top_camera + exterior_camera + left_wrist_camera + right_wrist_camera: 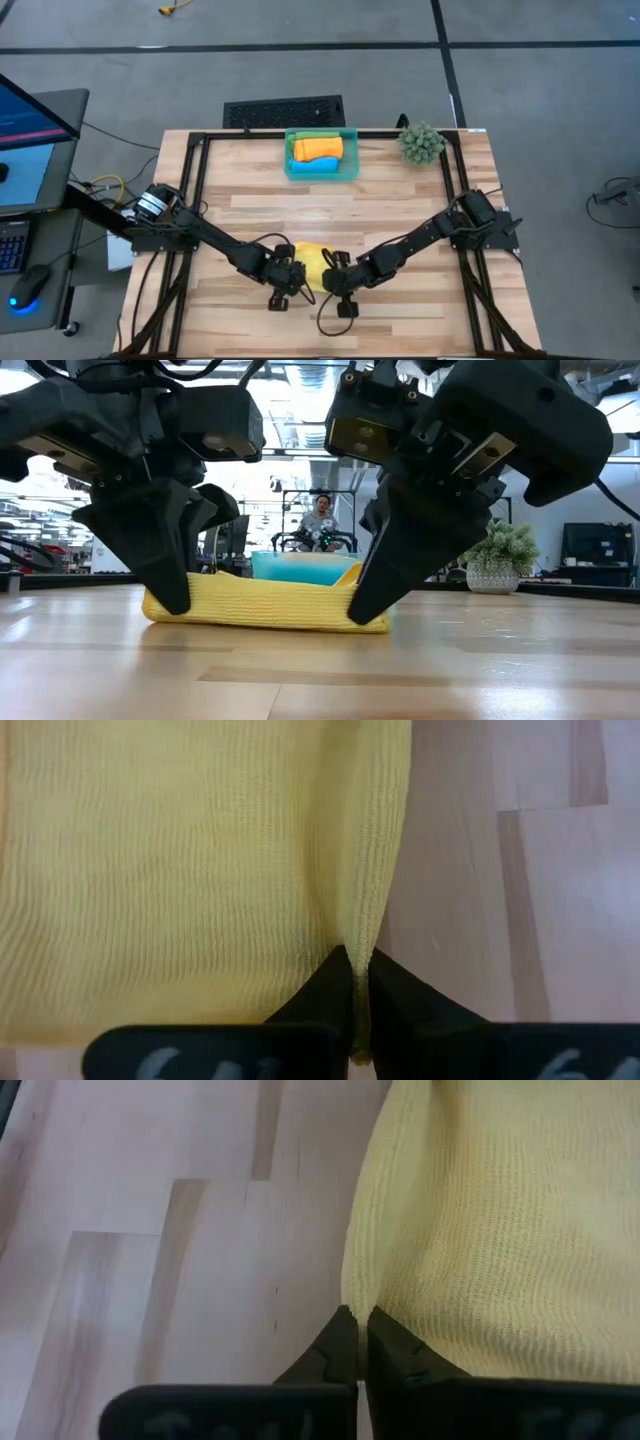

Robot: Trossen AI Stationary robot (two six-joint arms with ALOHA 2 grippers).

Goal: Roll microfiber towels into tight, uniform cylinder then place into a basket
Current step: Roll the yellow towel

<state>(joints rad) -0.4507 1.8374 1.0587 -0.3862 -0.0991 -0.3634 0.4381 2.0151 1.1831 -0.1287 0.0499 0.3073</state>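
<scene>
The high view shows the basket (321, 155) at the far edge of the counter (250, 205), holding the rolled orange towel (318, 148) and blue towel (322, 165). The low view shows the yellow towel (265, 604) held between both claws. Left claw (358, 972) is pinched closed on one towel edge; right claw (358, 1330) is pinched closed on the opposite edge.

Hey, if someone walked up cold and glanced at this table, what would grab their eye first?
Probably the yellow towel near the table's front middle, with the left tool and right tool each shut on one of its ends. Next, the teal basket at the far edge, already holding an orange towel and a blue towel, with a spiky green plant to its right.
</scene>
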